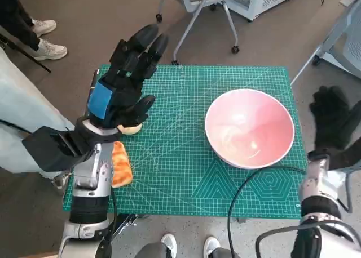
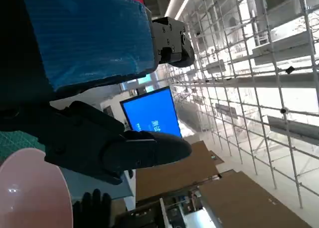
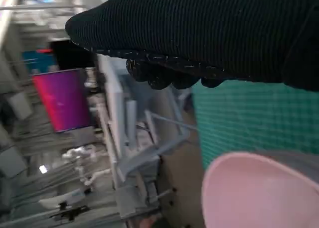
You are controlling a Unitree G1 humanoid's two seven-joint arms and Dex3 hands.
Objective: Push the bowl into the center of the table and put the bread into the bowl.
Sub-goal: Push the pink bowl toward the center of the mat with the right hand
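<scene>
The pink bowl (image 1: 249, 128) stands on the right half of the green mat (image 1: 186, 156), near its right edge. Its rim also shows in the left wrist view (image 2: 30, 188) and in the right wrist view (image 3: 259, 193). The golden-brown bread (image 1: 120, 164) lies at the mat's left edge, partly hidden under my left wrist, and a separate pale round item peeks out by the thumb. My left hand (image 1: 127, 80) is raised above the bread with its fingers spread, holding nothing. My right hand (image 1: 335, 118) hangs beyond the table's right edge beside the bowl, fingers apart and empty.
A person's legs and white shoes (image 1: 45, 41) are at the far left. A chair base on castors (image 1: 197, 21) stands behind the table. A black cable (image 1: 242, 190) loops over the mat's front right.
</scene>
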